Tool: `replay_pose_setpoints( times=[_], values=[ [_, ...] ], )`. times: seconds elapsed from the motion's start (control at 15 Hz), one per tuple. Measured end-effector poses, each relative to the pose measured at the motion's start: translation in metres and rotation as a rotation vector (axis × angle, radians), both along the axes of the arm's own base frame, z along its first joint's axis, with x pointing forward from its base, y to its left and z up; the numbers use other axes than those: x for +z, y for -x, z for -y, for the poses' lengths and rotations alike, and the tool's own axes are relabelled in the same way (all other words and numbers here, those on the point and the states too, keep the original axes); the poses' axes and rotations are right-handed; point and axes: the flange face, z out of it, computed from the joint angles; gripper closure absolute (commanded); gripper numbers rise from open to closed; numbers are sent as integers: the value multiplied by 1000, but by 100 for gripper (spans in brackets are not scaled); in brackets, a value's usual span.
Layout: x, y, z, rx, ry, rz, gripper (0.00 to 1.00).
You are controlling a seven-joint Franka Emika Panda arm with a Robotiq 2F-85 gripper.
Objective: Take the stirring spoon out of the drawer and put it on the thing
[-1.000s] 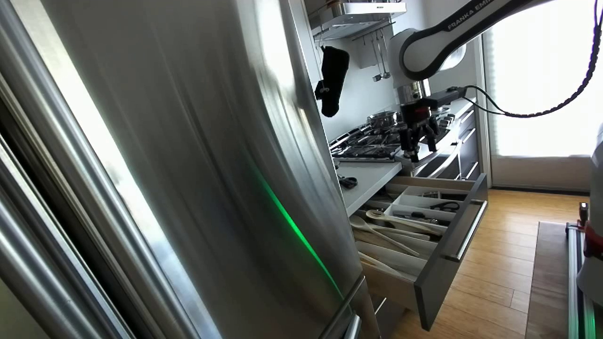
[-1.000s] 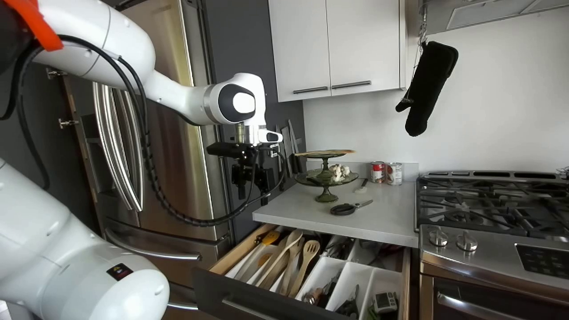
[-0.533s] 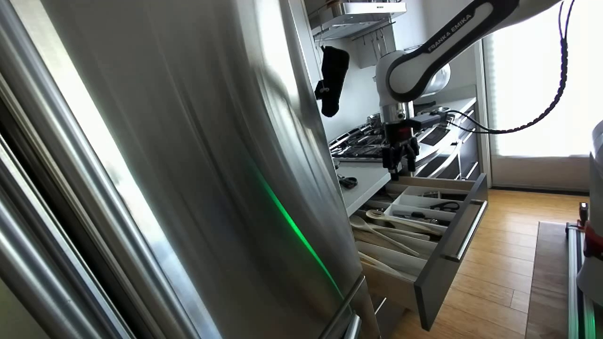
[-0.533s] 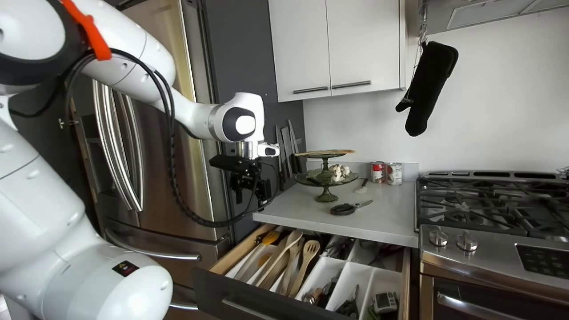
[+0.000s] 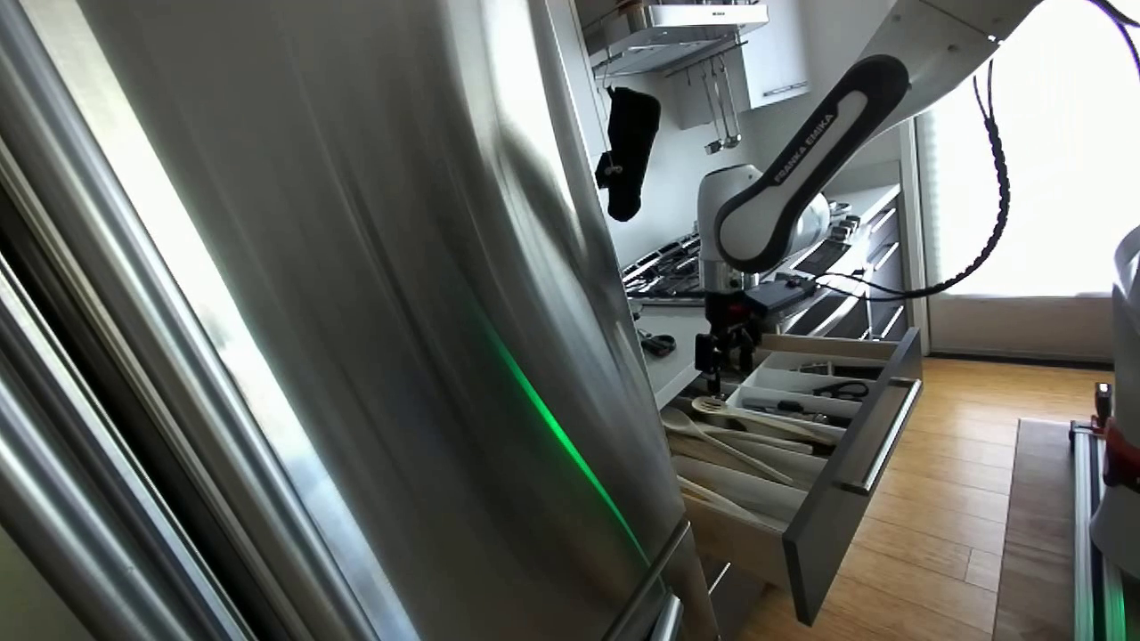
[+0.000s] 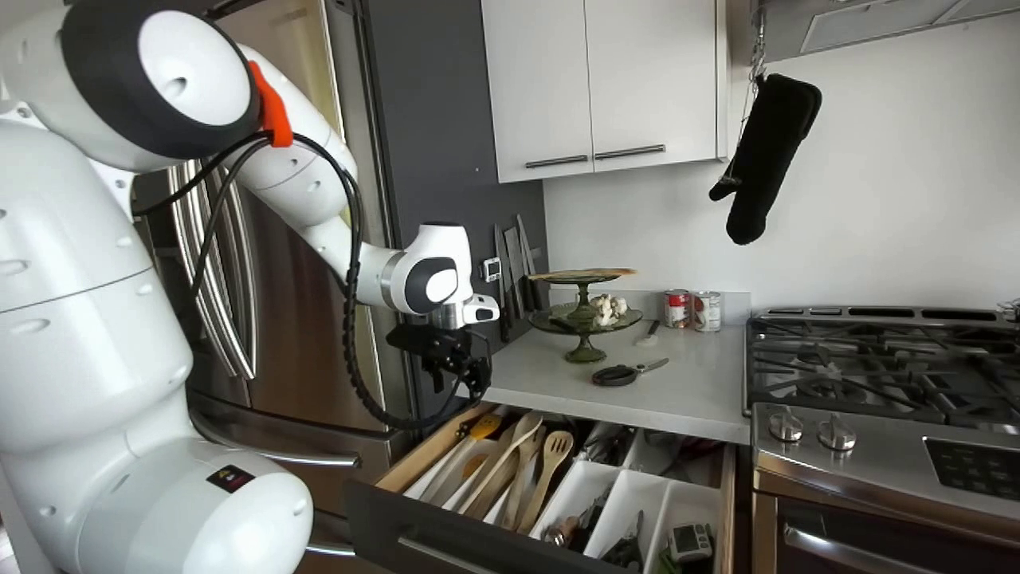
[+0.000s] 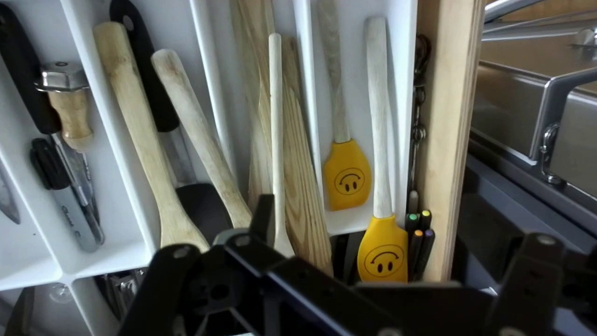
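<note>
Pincer [image 5: 729,367] spread, fingers [image 5: 713,365] well apart, pointing down above the back part of the pulled-open drawer [image 5: 850,458]; touching anything below, cannot tell. Wrist view agreeing: dark fingers wide apart along the bottom edge, overlapping spoon ends from that angle.

Stirring spoon: candidates lying in the drawer, left to right in an exterior view, a long wooden spoon [image 6: 502,458] slanting, then a slotted wooden spoon [image 6: 547,474], bowls toward the back. Which one meant, cannot tell.

Writing, left to right. Wrist view: grey marker [image 7: 72,212] with black cap, script on barrel too blurred to read for sure; right of the spoon handles, two yellow spatula heads [image 7: 347,179], each printed with a smiley, upside down here.

In an exterior view: black sticker [image 6: 229,478] with small yellow triangle, on the white base of the arm [image 6: 88,351]; well to the right, two cans [image 6: 676,309] side by side on the surface [image 6: 526,375], red on the left label, lettering too small; below, timer [image 6: 690,544] in the drawer's rightmost compartment, digits unreadable.

In an exterior view: range hood [image 5: 710,16], badge too small to read; further right, FRANKA EMIKA along the arm, clear.
</note>
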Motion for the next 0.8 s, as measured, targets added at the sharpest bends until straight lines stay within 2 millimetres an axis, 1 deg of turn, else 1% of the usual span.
replay_pose_setpoints(
  times=[0.13,0.27,0.67,0.8],
  values=[
    [-19,-3,-6,10,-9,-12,0],
    [-27,-4,-8,15,-11,-20,0],
    [-26,-6,-8,16,-11,-16,0],
    [-28,-7,-9,23,-11,-24,0]
  ],
)
